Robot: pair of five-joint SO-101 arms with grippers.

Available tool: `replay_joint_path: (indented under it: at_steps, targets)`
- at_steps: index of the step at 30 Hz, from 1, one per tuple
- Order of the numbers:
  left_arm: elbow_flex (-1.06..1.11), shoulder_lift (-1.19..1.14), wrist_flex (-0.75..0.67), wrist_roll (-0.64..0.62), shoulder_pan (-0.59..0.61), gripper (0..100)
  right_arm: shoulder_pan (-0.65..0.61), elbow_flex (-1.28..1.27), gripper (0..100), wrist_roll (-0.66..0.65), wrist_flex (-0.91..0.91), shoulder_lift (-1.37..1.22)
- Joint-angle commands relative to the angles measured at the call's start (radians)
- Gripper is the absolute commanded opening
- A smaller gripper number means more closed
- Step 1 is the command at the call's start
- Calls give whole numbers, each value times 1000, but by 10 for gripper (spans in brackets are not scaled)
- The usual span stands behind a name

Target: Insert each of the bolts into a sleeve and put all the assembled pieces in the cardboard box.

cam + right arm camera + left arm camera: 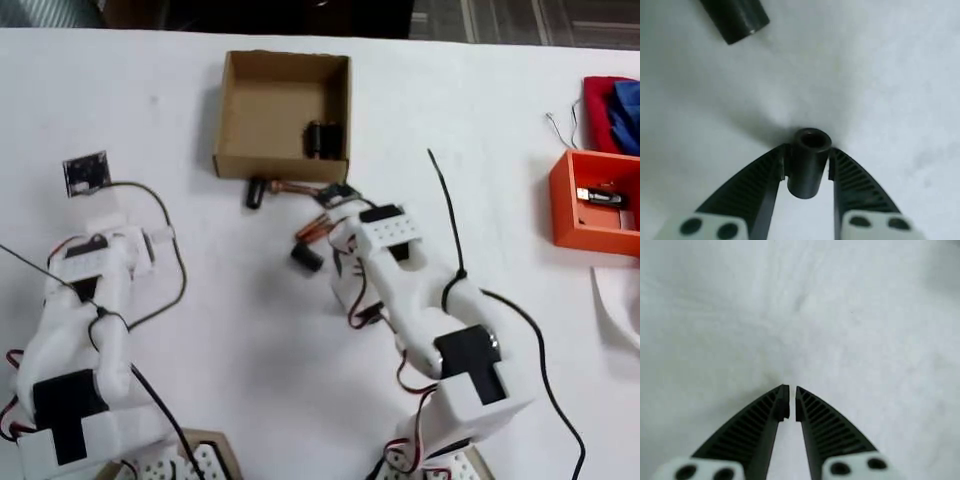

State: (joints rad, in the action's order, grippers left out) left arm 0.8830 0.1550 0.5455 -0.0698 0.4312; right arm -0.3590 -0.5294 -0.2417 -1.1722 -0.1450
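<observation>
- Near left: left gripper (790, 402), jaws narrow, empty, over bare table (865, 315).
- Centre: right gripper (807, 161) clamps sleeve (807, 172), bore exposed.
- Judgement: hold firm, leave bore unobstructed, align bolt with its axis.
- Farther: second sleeve (735, 17).
- High view adds cardboard box (228, 100), far, black pieces (320, 138) inside.

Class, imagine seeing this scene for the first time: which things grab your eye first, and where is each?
The open cardboard box at the top middle of the high view stands out, with two dark pieces in its corner. Next, the right gripper is clamped on a black sleeve, hollow end showing. An orange bin sits at the right edge of the high view.
</observation>
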Motion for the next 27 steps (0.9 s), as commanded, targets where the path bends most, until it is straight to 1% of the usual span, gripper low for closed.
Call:
replay_joint_path:
  at_steps: [1,2,3,9,11,13,15,17,20,22,24,27]
  targets:
    - [-41,3,2,-5,-11,54,15,-41,29,-6,50,-24]
    - [-41,3,2,-5,-11,54,15,-48,9,-6,56,-25]
    - [-41,3,2,-5,-11,54,13,-44,28,-6,53,-27]
    - [-41,3,6,-5,-12,54,21,2,22,-6,53,-18]
    - [-41,3,6,0,-14,54,21,26,22,-6,51,28]
    - [-47,3,17,49,-23,55,22,54,22,-6,47,113]
    - [-74,5,94,112,-51,57,39,92,22,-6,10,229]
    - [-148,0,258,153,-92,57,71,140,22,0,-39,361]
    - [-314,-5,514,161,-186,58,166,212,22,3,-87,559]
    - [-440,-5,632,160,-258,58,255,267,22,3,-96,665]
    - [-552,-5,683,158,-333,58,343,325,22,3,-94,737]
    - [-631,-6,646,158,-425,58,458,427,22,29,-94,769]
